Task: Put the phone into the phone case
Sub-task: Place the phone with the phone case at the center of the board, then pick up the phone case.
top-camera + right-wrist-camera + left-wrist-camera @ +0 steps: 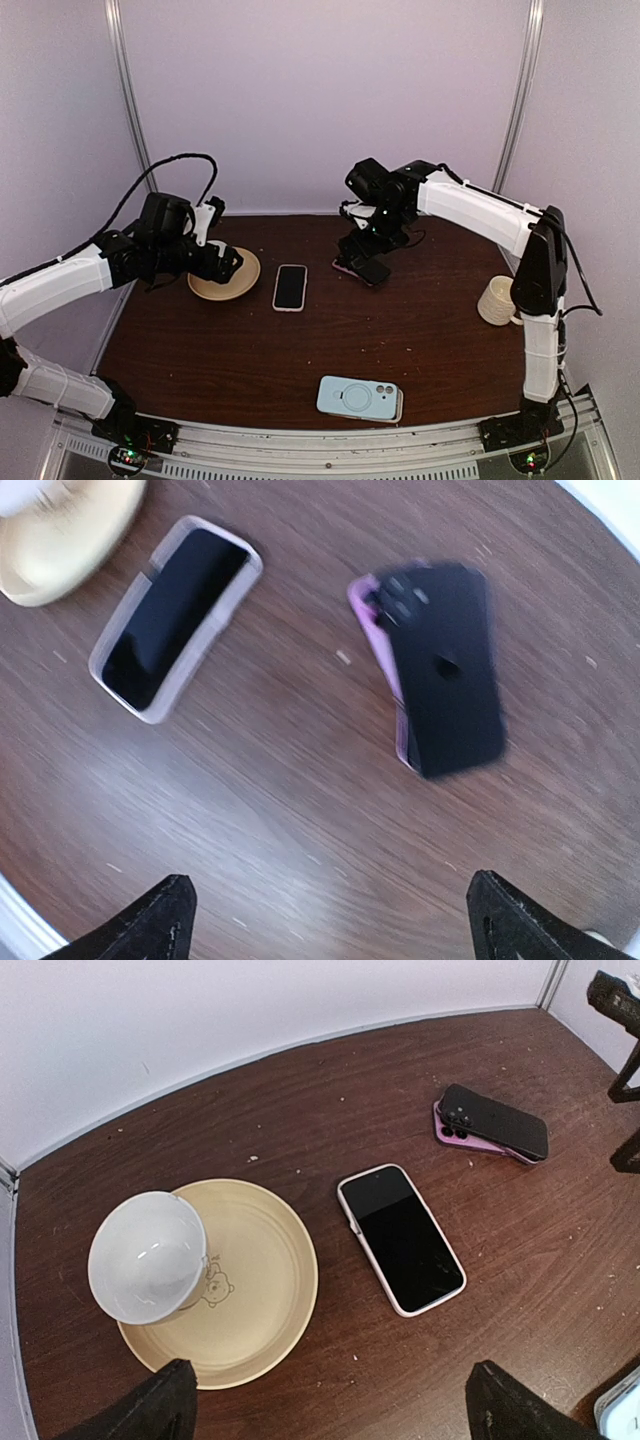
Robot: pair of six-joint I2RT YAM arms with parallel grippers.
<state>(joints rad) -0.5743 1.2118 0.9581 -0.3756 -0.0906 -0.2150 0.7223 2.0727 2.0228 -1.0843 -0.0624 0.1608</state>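
Note:
The black phone (450,670) lies back up and askew on the purple phone case (372,630), one long edge raised and not seated in it. In the top view the phone (364,268) and case (340,266) sit at the back centre of the table, right under my right gripper (368,248). In its wrist view the right gripper (330,920) is open and holds nothing, with the phone ahead of its fingertips. The left gripper (330,1410) is open and holds nothing, hovering near the plate, and sees the phone (497,1120) and case (455,1140) at the far right.
A second phone in a white case (290,287) lies screen up mid-table. A tan plate (270,1300) carries a tipped white bowl (147,1257). A light blue cased phone (360,398) lies near the front edge, and a cream cup (497,300) stands at the right.

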